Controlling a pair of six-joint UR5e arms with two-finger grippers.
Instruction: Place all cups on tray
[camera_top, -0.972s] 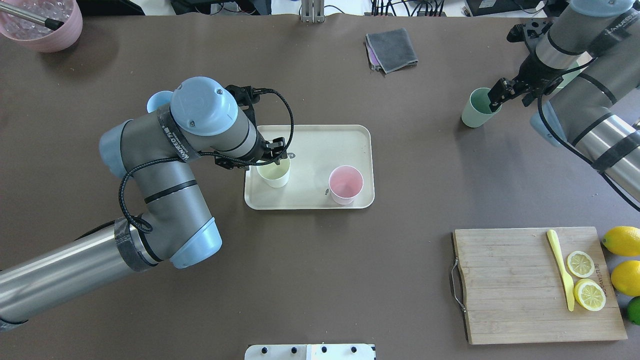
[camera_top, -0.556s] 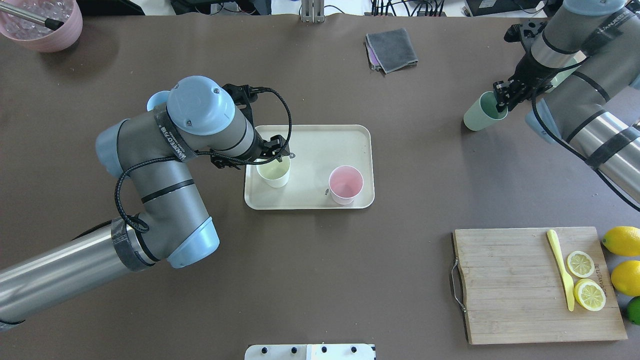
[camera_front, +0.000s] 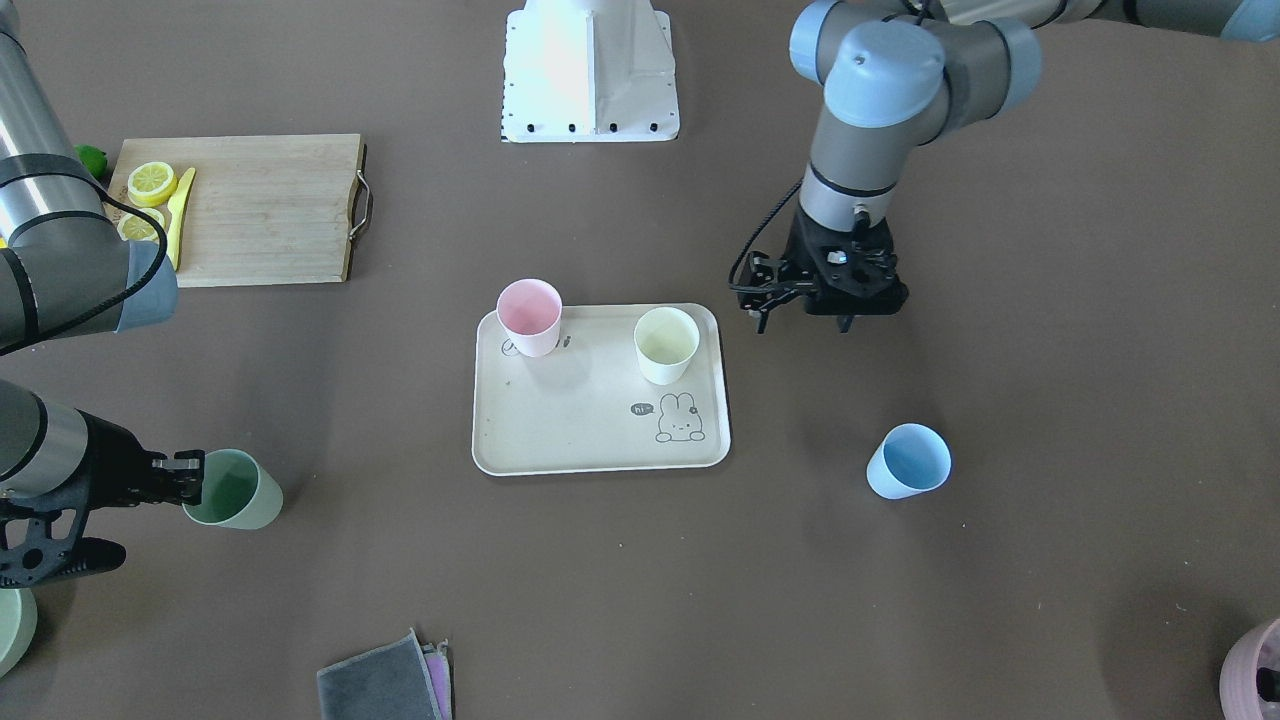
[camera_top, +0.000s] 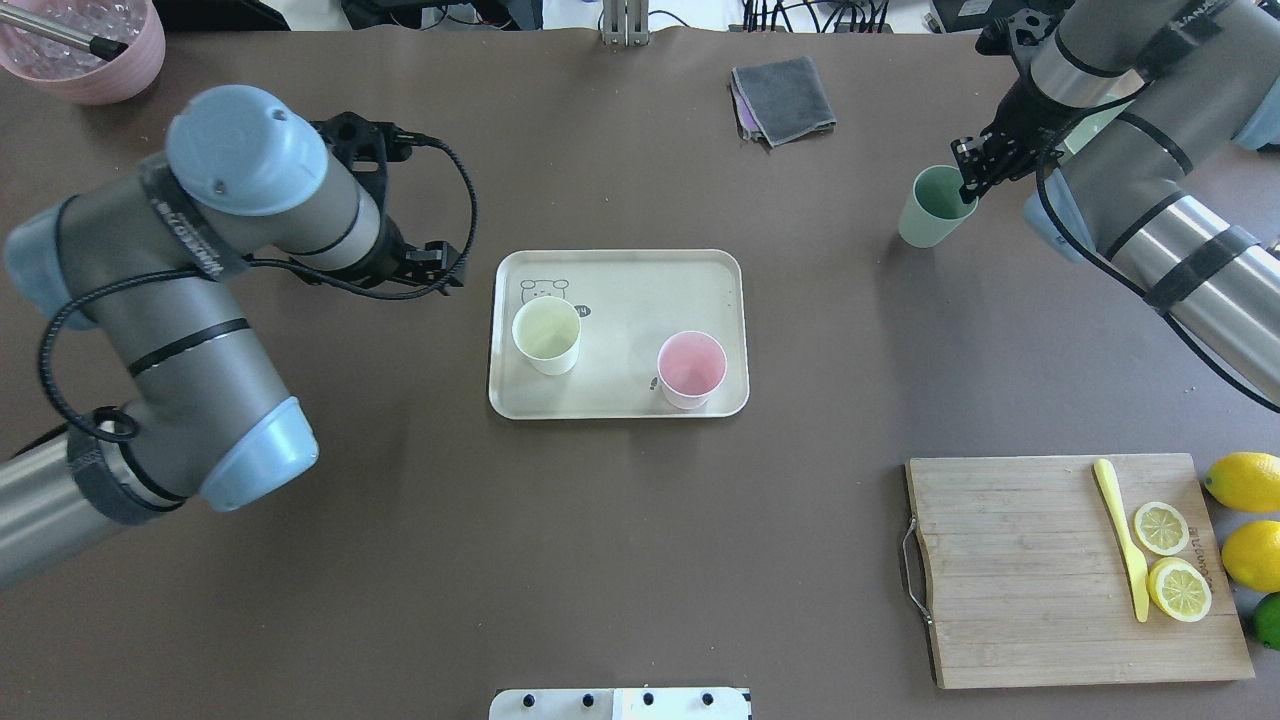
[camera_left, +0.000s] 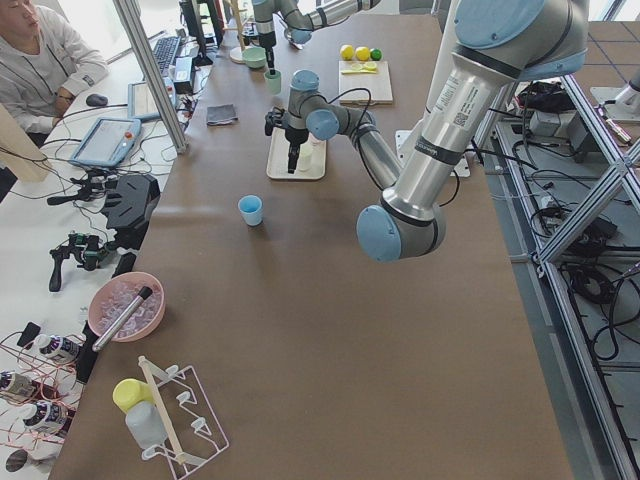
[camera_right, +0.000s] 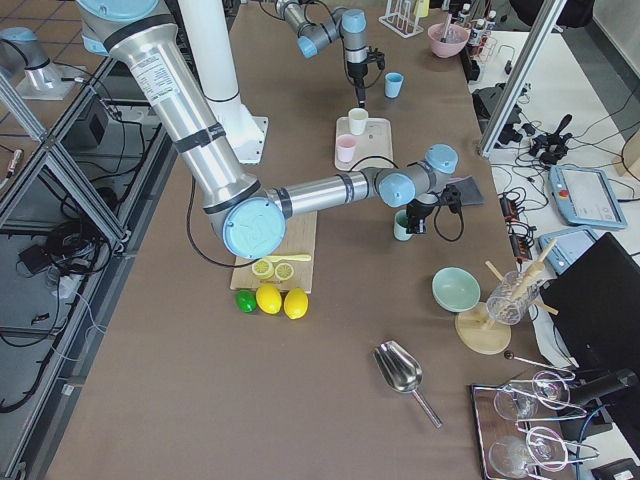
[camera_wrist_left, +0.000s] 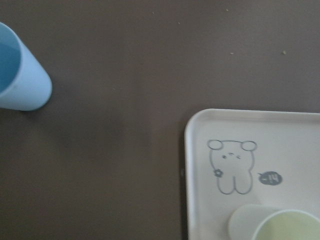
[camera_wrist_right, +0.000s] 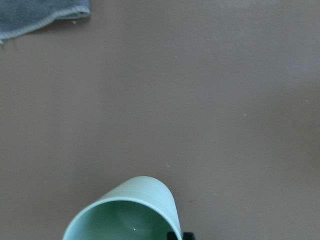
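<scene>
The cream tray (camera_top: 640, 290) with a bunny drawing (camera_front: 580, 430) lies mid-table. A yellow cup (camera_top: 546, 336) and a pink cup (camera_top: 691, 369) stand upright on it. My left gripper (camera_top: 440, 268) is open and empty, just off the tray's left edge (camera_front: 802, 322). A blue cup (camera_front: 908, 461) stands on the table beyond it, hidden by my arm in the overhead view and visible in the left wrist view (camera_wrist_left: 20, 75). My right gripper (camera_top: 968, 180) is shut on the rim of a green cup (camera_top: 930, 207), which is upright at the far right (camera_front: 228, 489).
A wooden cutting board (camera_top: 1010, 570) with lemon slices and a yellow knife lies front right, with whole lemons (camera_top: 1245, 482) beside it. A grey cloth (camera_top: 785, 98) lies at the back. A pink bowl (camera_top: 85, 50) stands at the back left corner.
My left gripper has let go of the yellow cup and moved left off the tray. My right gripper has closed on the green cup, now a little further to the left.
</scene>
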